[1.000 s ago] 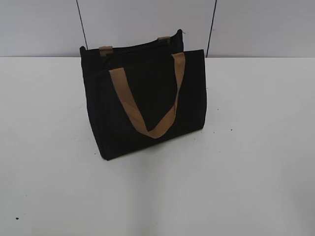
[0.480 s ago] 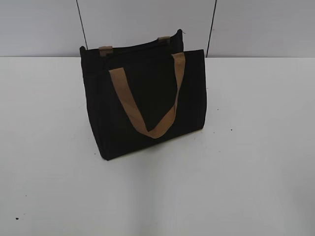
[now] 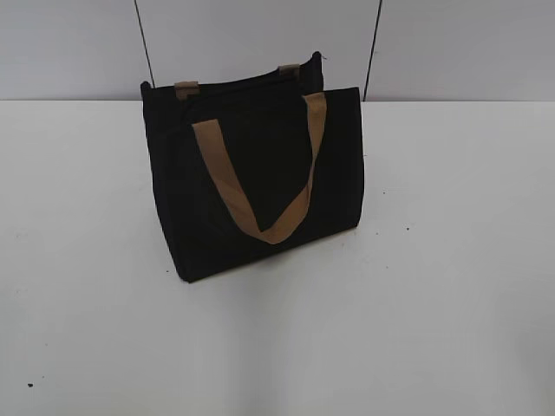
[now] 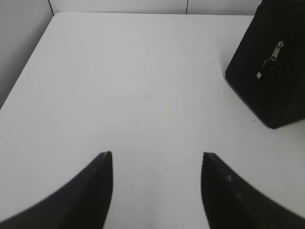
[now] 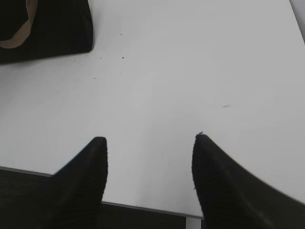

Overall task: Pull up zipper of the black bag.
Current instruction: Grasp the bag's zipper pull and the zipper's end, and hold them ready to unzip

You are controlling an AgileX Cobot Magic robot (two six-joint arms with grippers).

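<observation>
Tools, left (image 4: pixel 157 155) and right (image 5: pixel 150 138), hover spread above table (image 3: pixel 451 303), apart from black bag (image 3: pixel 251 173).

The left gripper (image 4: pixel 156 155) hung with its jaws spread wide, gripping nothing. The right gripper (image 5: pixel 149 138) was likewise spread wide and empty. Neither arm showed in the exterior view.

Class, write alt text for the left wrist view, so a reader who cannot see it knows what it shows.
A black bag stands at the right edge of a white table, a small silvery zipper pull hanging on the side facing the camera. In the foreground, the open left gripper hovers over bare table, well short of the bag, holding nothing.
</observation>
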